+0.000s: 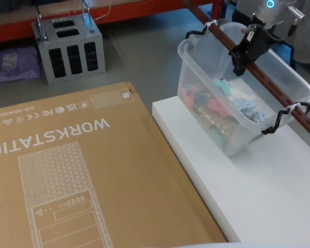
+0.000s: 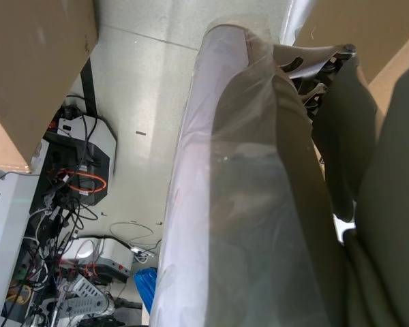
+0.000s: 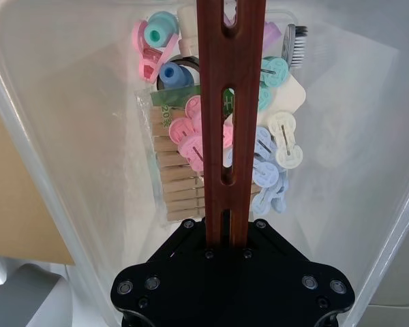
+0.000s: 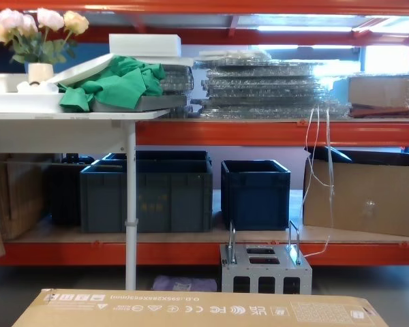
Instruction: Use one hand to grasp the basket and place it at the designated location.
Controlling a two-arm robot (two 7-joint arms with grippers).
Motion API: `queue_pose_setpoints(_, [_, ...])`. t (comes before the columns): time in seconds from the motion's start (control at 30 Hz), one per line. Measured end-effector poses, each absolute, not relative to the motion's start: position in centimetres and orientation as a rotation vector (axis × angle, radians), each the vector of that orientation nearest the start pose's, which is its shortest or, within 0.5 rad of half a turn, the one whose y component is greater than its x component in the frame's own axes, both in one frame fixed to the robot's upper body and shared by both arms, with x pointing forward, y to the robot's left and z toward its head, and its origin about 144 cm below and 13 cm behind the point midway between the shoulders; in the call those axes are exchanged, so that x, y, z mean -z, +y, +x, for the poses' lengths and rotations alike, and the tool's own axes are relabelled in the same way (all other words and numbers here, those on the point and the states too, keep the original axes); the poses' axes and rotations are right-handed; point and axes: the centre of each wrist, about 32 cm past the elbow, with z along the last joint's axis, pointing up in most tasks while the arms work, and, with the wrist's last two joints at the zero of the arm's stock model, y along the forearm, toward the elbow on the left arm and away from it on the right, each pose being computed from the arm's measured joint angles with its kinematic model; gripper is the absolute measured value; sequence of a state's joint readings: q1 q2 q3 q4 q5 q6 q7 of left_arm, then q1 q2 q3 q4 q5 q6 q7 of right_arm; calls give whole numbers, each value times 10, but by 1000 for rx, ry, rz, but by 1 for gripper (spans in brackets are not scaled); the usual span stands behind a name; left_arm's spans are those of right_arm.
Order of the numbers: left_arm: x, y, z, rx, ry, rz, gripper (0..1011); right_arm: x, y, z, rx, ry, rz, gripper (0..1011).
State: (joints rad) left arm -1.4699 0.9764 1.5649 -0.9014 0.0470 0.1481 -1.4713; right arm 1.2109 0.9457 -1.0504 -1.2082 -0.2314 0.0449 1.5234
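basket (image 1: 212,77) on far end of white slab (image 1: 258,201), right of cardboard box (image 1: 67,175); pegs (image 1: 232,106) inside (tub tilted); right gripper (image 1: 243,54) on its handle (image 1: 274,89); metal block (image 1: 67,46) behind box.

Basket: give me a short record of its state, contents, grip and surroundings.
basket: clear plastic tub, tilted, over the white platform; contact unclear
contents: wooden pegs and coloured clips
handle: reddish-brown bar across the rim
right hand: shut on the handle
beside: cardboard box, on the robot's left
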Motion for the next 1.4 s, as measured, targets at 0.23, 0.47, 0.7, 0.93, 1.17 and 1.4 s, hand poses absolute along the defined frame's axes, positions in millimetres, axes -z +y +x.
queue_pose_setpoints(0.23, [-1394, 497, 616, -176, 169, 1629, 0, -1429, -401, 615, -15, -287, -1503, 0])
queue_pose_setpoints(0.47, [-1394, 497, 616, -176, 168, 1629, 0, -1439, -387, 628, -105, -361, -1488, 1])
queue_pose_setpoints(0.7, [-1394, 497, 616, -176, 168, 1629, 0, -1442, -379, 634, -140, -392, -1480, 0])
queue_pose_setpoints(0.93, [-1394, 497, 616, -176, 169, 1629, 0, -1442, -374, 636, -158, -413, -1471, 1])
queue_pose_setpoints(1.17, [-1394, 497, 616, -176, 169, 1629, 0, -1440, -363, 639, -201, -452, -1451, 1])
queue_pose_setpoints(1.4, [-1394, 497, 616, -176, 169, 1629, 0, -1437, -342, 639, -285, -513, -1429, 0])
